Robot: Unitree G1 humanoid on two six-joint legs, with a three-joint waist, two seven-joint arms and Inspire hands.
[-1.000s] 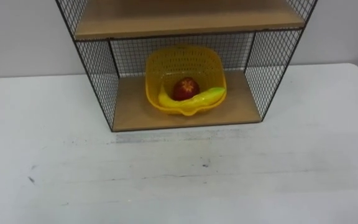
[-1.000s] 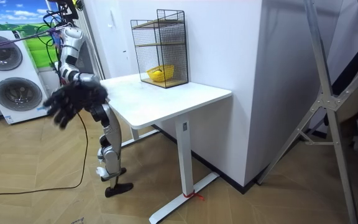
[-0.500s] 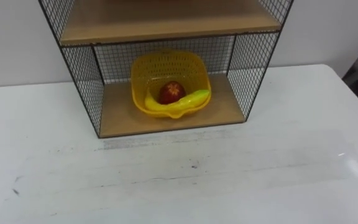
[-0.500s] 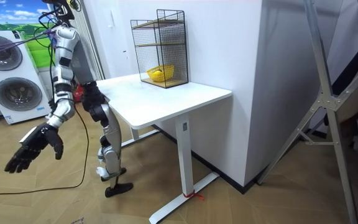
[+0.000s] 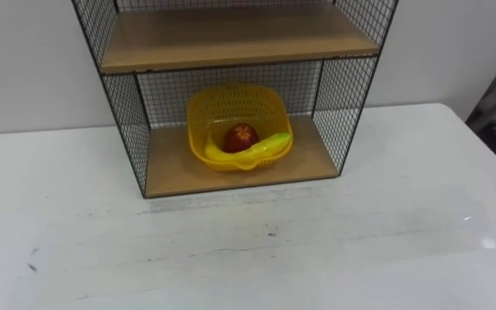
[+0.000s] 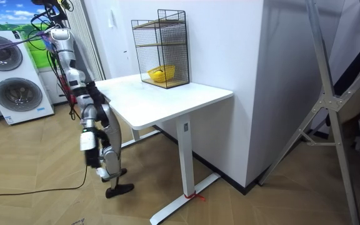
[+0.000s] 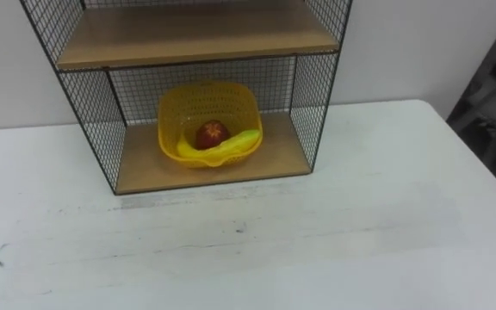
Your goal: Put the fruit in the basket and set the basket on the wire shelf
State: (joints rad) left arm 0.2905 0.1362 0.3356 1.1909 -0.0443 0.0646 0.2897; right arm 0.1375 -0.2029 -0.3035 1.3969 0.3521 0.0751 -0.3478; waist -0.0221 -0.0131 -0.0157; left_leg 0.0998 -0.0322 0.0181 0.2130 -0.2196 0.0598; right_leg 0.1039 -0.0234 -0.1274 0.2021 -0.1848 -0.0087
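A yellow mesh basket stands on the lower wooden board of the black wire shelf, toward its back. Inside it lie a red apple and a yellow-green banana, the banana along the front rim. The right eye view shows the same basket with the apple. In the room view I stand at the end of the white table on the room view's left, and my right hand hangs low at my side, blurred.
The wire shelf stands against the wall at the back of the white table. An upper wooden board lies above the basket. Washing machines stand behind me, and a metal frame is on the room view's right.
My right arm, stretched out low toward the camera before, has swung down to my side. The eye view has shifted a little; basket and fruit stay where they were.
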